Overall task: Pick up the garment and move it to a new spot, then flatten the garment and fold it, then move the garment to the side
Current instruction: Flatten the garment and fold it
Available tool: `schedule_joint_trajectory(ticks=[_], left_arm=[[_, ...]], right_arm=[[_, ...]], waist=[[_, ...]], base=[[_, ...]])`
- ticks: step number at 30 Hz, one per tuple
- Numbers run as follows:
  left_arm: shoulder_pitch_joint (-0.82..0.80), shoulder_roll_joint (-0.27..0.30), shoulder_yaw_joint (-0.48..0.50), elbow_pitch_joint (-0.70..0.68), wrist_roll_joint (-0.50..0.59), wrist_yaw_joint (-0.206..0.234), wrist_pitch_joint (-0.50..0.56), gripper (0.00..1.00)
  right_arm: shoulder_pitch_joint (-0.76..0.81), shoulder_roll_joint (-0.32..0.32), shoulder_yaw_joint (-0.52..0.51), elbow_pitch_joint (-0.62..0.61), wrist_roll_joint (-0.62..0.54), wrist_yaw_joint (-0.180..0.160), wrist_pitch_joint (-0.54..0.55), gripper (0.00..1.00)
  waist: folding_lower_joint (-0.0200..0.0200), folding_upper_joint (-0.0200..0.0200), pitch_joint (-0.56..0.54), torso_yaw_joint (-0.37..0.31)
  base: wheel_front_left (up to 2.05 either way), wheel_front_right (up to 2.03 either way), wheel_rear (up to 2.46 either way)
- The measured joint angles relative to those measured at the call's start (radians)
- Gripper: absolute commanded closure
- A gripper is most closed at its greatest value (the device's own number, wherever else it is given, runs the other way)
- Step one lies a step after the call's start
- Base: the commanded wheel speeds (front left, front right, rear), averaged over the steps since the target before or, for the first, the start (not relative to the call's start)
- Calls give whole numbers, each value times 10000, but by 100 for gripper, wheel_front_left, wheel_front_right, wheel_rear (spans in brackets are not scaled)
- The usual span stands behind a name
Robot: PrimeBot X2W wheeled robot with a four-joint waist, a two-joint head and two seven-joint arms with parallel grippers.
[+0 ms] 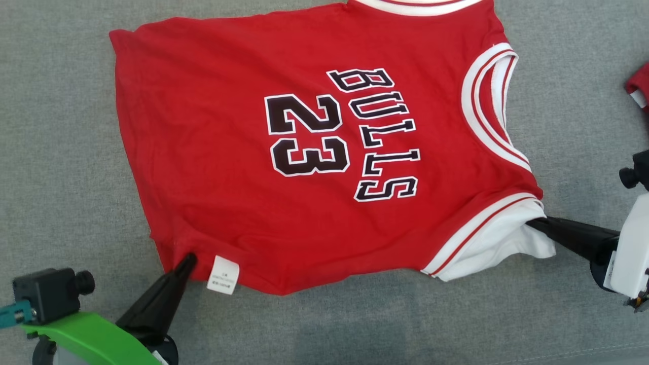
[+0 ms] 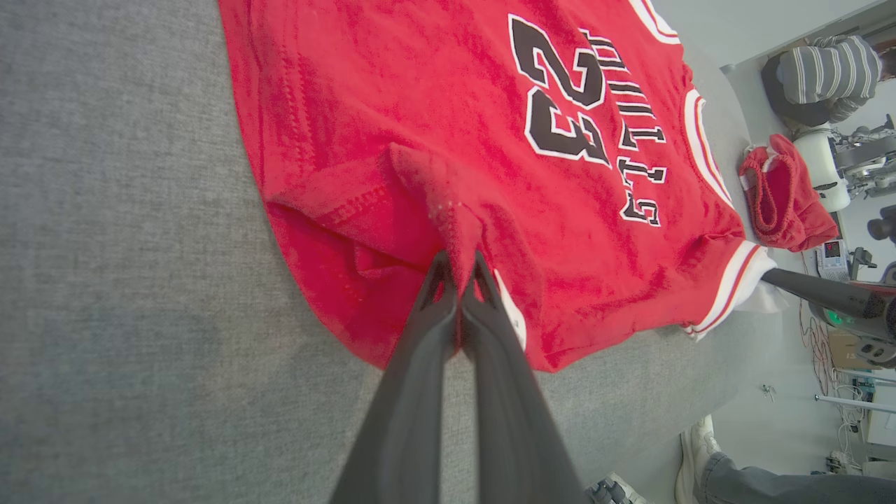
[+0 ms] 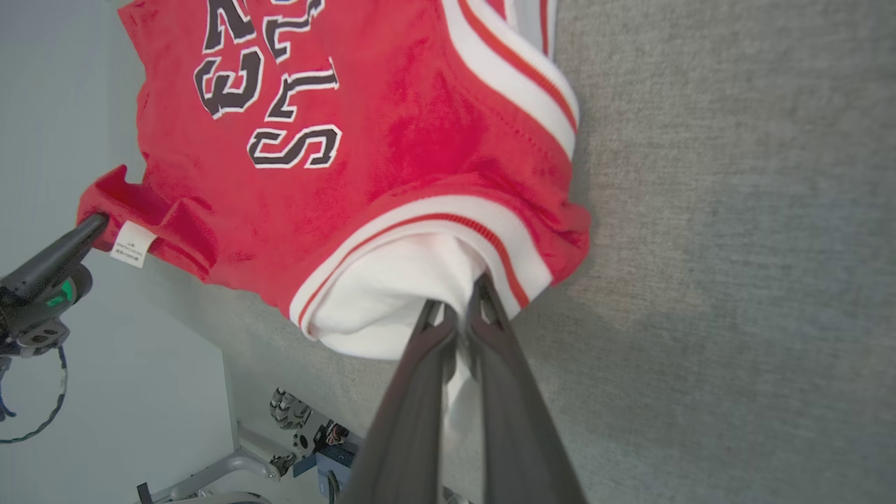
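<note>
Garment: red sleeveless cloth jersey (image 1: 228, 167) with white trim and black "BULLS 23" lettering, spread across the middle of the grey fabric surface (image 1: 61, 152).
Left gripper (image 2: 458, 267): jaws pressed together, pinching the jersey's near-left hem corner beside its white care tag (image 1: 223, 275).
Right gripper (image 3: 458, 302): jaws pressed together, pinching the white inner layer at the near-right corner.

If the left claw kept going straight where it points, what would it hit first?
The red jersey itself: the left gripper is shut on its hem, so it would probably just push cloth ahead.
</note>
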Motion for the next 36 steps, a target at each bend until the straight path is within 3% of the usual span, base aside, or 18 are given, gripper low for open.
schedule_joint_trajectory(ticks=[7, 18, 36], left_arm=[[-673, 606, 654, -589, -541, 343, 811, 100], [-1384, 926, 1037, -838, -775, 522, 1383, 100], [-430, 719, 1237, -984, -915, 637, 802, 100]], right_arm=[[-1446, 295, -723, 336, -201, 0, 1988, 100], [-2573, 1302, -1317, 261, -1097, 0, 3753, 100], [-1195, 1883, -2970, -1083, -1216, 0, 4899, 100]], waist=[[0, 0, 397, 151], [0, 0, 126, 459], [0, 0, -408, 135]], base=[[0, 0, 0], [0, 0, 0], [0, 0, 0]])
